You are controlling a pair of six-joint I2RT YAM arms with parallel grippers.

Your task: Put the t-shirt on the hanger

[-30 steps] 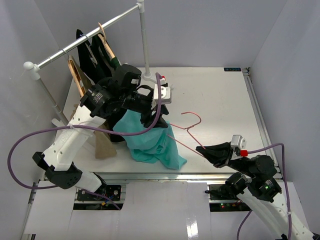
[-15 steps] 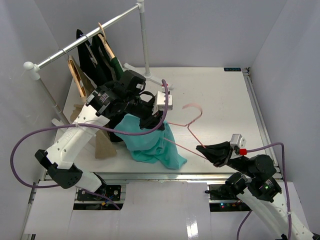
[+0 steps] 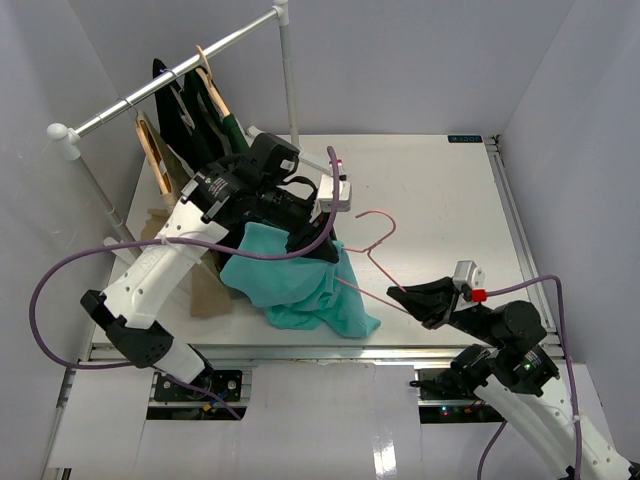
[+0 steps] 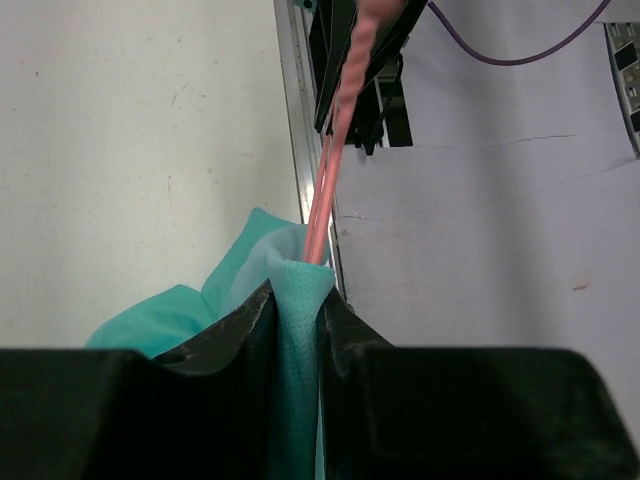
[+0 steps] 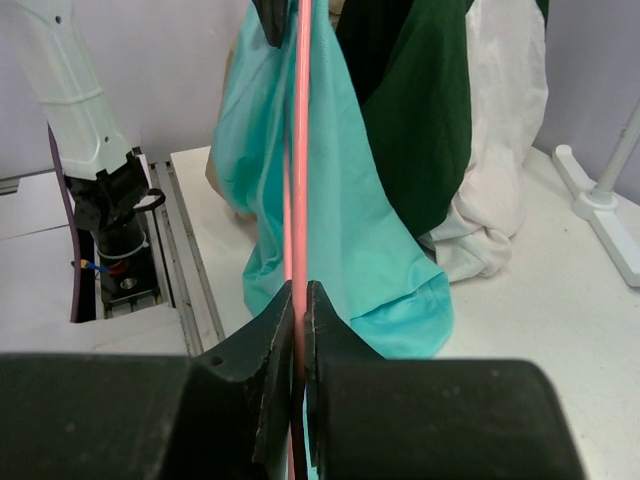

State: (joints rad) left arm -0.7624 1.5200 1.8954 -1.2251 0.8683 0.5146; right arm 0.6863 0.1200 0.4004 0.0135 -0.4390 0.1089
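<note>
The t-shirt (image 3: 300, 285) hangs held up over the table near its front edge, left of centre. One wire end of the hanger (image 3: 372, 232) pokes into it. Your left gripper (image 4: 296, 335) has just closed from wide onto a fold of the shirt (collar or hem, can't tell). Your right gripper (image 5: 298, 300) is pressed tight on the hanger's wire. You now hold both, and threading looks barely begun.

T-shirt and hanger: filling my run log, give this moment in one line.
left end effector: shut on t-shirt | right end effector: shut on hanger | t-shirt: not hung
</note>
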